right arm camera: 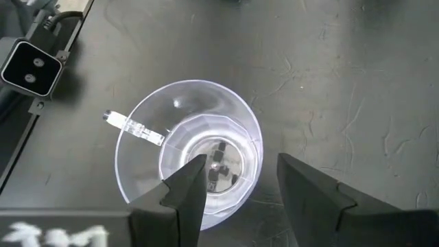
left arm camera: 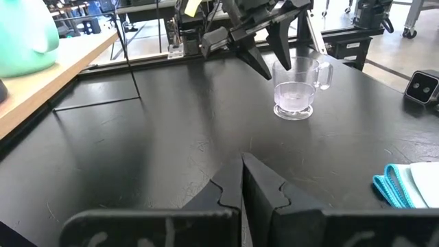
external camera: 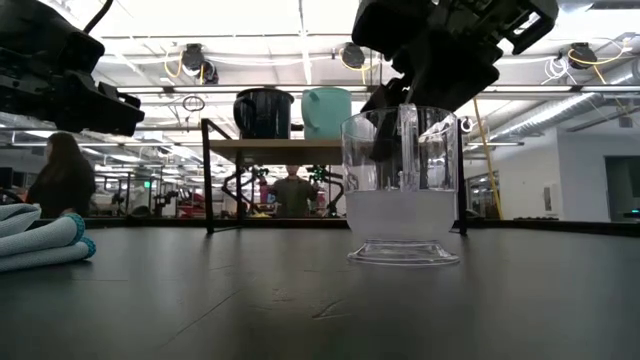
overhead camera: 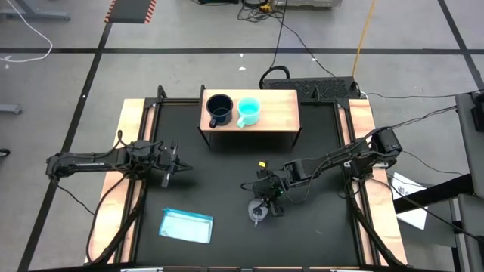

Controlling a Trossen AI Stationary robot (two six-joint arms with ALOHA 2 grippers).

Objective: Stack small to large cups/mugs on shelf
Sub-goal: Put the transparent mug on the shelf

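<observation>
- The left gripper (overhead camera: 181, 168) waits over the matte black table (overhead camera: 227, 189) on its left side, its dark fingers (left arm camera: 264, 189) pressed together and holding nothing.
- A folded light-blue cloth (overhead camera: 186, 225) lies near the table's front edge.
- The shelf (overhead camera: 276, 113), a pale wooden board on dark legs, stands at the back; the glossy dark navy mug (overhead camera: 219, 110) and the turquoise mug (overhead camera: 249, 111) sit on it side by side.
- The clear cup (right arm camera: 188, 154), round, transparent and with a handle, stands upright on the table right of centre, well in front of the shelf.
- The right gripper (right arm camera: 236, 182) hangs above it, fingers parted, one finger (right arm camera: 186, 189) inside the rim and the other outside the wall; not closed on it.
</observation>
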